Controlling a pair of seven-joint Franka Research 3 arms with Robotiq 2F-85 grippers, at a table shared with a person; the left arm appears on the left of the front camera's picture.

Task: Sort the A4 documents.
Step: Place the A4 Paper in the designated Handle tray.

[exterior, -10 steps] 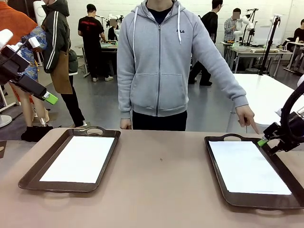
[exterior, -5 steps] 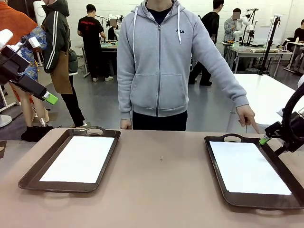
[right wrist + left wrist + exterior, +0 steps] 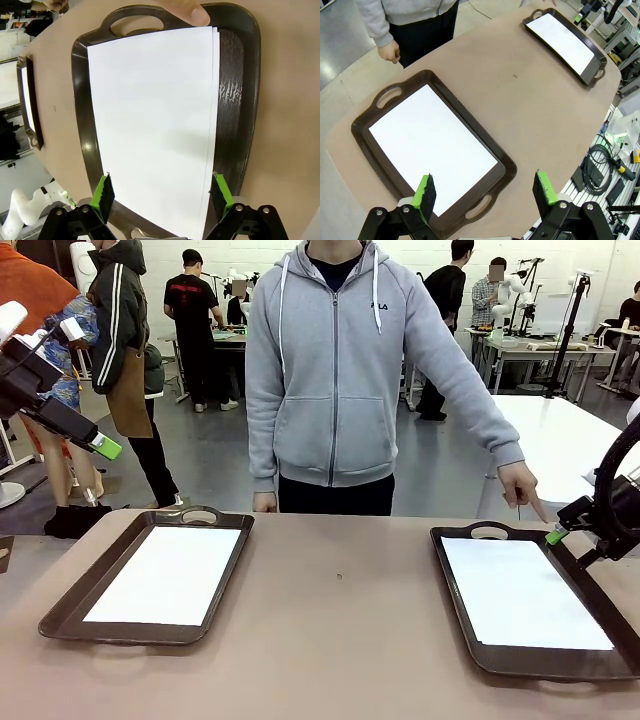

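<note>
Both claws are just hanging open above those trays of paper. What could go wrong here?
The person's finger touches the far corner of the right tray, near the open right gripper, so a sudden move might bump it. The sheets there lie slightly offset; a pinch could catch just one, or crease it.

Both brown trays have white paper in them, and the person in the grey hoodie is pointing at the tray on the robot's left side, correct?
Not quite. The person's hand points at the right tray, by the right gripper, as the front view shows. Both trays, including the left tray, do hold A4 documents.
</note>
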